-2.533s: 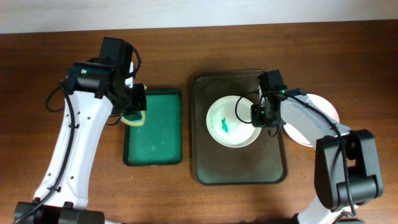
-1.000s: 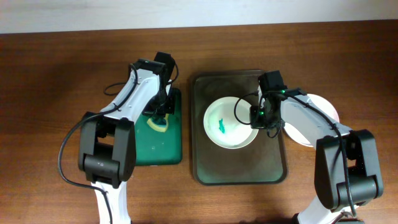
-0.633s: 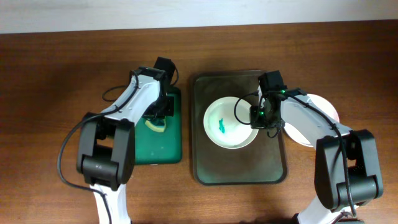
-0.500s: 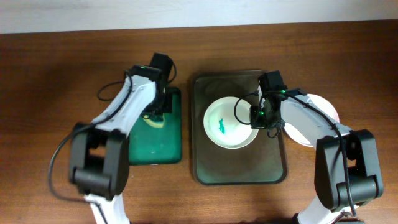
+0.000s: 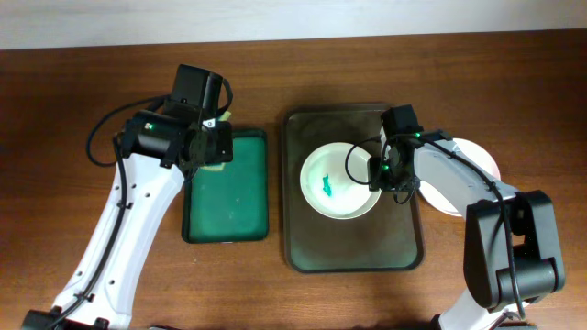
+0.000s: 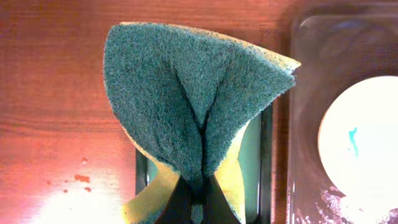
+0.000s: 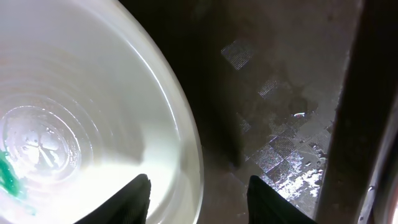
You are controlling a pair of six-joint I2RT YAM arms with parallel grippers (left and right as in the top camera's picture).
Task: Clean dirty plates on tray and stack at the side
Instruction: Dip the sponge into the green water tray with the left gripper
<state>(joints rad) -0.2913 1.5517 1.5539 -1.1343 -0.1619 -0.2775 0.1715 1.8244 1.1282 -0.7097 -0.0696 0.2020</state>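
Observation:
A white plate (image 5: 341,197) with a green smear (image 5: 328,186) lies in the dark tray (image 5: 353,246). My right gripper (image 5: 383,174) is open, its fingers either side of the plate's right rim; in the right wrist view the gripper (image 7: 199,199) straddles the plate (image 7: 93,124) over the wet tray (image 7: 280,93). My left gripper (image 5: 211,149) is shut on a folded green-and-yellow sponge (image 5: 220,158) above the top left of the green tray (image 5: 229,206). In the left wrist view the sponge (image 6: 193,106) fills the middle, pinched in the gripper (image 6: 198,202).
Another white plate (image 5: 479,160) lies on the table right of the dark tray, partly under my right arm. The left wrist view shows the green tray (image 6: 255,155), the dark tray (image 6: 305,74) and the dirty plate (image 6: 364,143). Brown table all round.
My left gripper has risen from the green tray with the sponge in it and shifted a little left. The right arm and the plate have not moved.

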